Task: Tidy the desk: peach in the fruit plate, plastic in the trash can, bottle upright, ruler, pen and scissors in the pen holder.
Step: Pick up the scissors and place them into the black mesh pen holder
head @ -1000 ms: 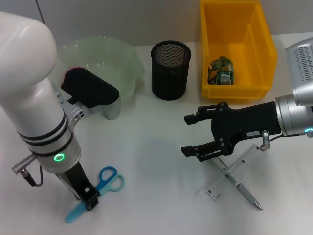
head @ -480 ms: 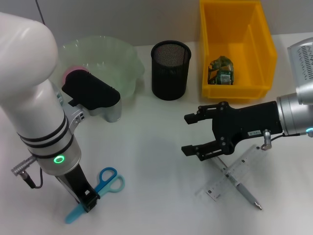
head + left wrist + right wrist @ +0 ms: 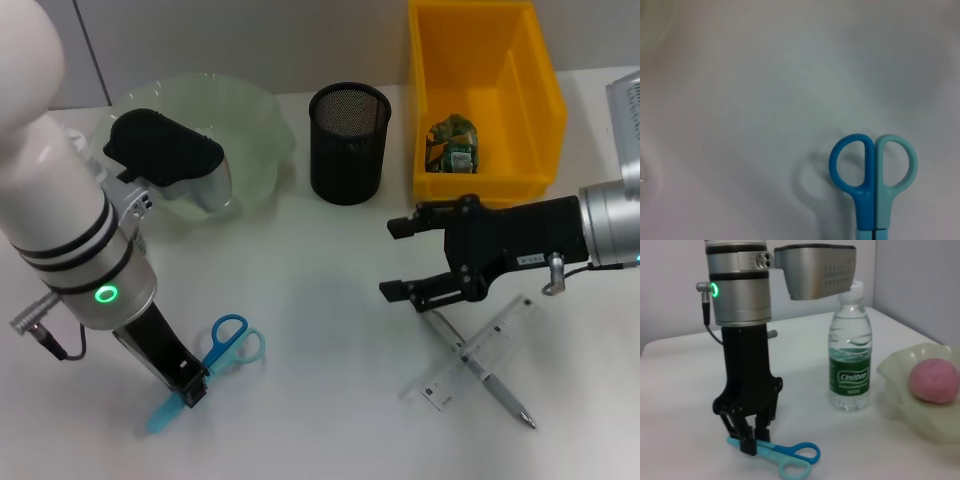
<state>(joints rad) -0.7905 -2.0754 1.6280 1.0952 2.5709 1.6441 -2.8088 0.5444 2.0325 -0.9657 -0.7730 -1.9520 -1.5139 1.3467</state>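
Clamping the blade end of the blue plastic-handled scissors, your left gripper stands near the front left of the white worktop; the right wrist view shows its fingers closed on the blades, the handles jutting free, and whether the pair has cleared the surface you cannot tell. Judge this as the scissors step, with the grasp made: the next move calls for a lift, a carry to the black mesh pen holder at the back centre, and a drop blades-down through its rim. Your right gripper hovers with its jaws apart, empty, just beside the clear plastic ruler, which lies crossed over the grey pen; both wait their turn. Farther out, the pink peach already sits in the pale green wavy fruit plate, the clear water bottle with a green label stands upright, and a crumpled wrapper lies in the yellow bin. In the head view your left arm hides the peach and most of the bottle, and the left wrist view cuts off the scissor blades.
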